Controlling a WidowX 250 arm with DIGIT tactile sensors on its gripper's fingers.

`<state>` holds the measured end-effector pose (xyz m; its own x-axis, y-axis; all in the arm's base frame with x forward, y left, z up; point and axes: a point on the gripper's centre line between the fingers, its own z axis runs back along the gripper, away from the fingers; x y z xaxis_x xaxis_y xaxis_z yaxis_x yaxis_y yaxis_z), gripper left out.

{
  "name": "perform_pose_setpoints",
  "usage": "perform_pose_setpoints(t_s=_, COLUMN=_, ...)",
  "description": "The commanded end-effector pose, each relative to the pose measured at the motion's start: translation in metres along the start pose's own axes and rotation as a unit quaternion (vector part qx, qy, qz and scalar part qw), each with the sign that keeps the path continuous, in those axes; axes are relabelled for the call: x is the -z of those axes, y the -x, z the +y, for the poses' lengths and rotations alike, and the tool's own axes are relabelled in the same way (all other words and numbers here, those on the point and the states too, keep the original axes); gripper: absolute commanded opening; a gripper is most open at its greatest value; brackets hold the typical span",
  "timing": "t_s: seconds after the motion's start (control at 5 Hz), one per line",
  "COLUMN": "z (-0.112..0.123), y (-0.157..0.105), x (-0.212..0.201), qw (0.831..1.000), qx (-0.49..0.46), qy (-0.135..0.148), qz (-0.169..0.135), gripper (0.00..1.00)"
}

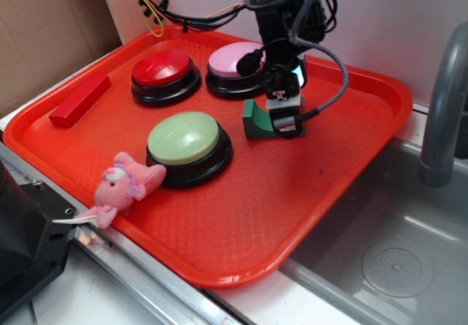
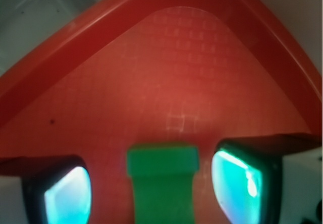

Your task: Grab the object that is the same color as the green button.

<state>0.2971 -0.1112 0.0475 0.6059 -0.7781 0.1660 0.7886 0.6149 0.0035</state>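
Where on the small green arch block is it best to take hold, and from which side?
Grip the green arch block across its two flat side faces, coming straight down from above. In the wrist view it already lies between the open fingers of the hand, with gaps on both sides. The curved notch offers poorer contact, probably.

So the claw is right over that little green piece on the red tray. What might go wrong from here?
The tool straddles the small dark green arch-shaped wooden block with gaps on both sides, wider on the left, so closing may nudge or twist the block before gripping it.

The block sits close to the pink-domed round button, and the arm could bump it.

The wrist view shows only the block's top, so the grip may catch too little of it and slip.
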Motion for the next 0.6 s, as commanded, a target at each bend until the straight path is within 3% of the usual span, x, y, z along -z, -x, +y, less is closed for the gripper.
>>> perform_pose_setpoints(t_s=0.0, z=-0.0011, y=-0.0188, x=0.0022, qw=1.0, qx=0.014, qy=-0.007, qz=-0.014, gripper=1.0)
perform_pose_setpoints(t_s=0.2, z=-0.0038, y=-0.0215, x=0.0092, qw=1.0, qx=0.017, qy=-0.004, qz=-0.003, gripper=0.49)
perform_pose_setpoints(t_s=0.4, z=-0.0042, y=-0.021, x=0.0075, qw=1.0, qx=0.023, qy=-0.002, qz=-0.001, gripper=0.04)
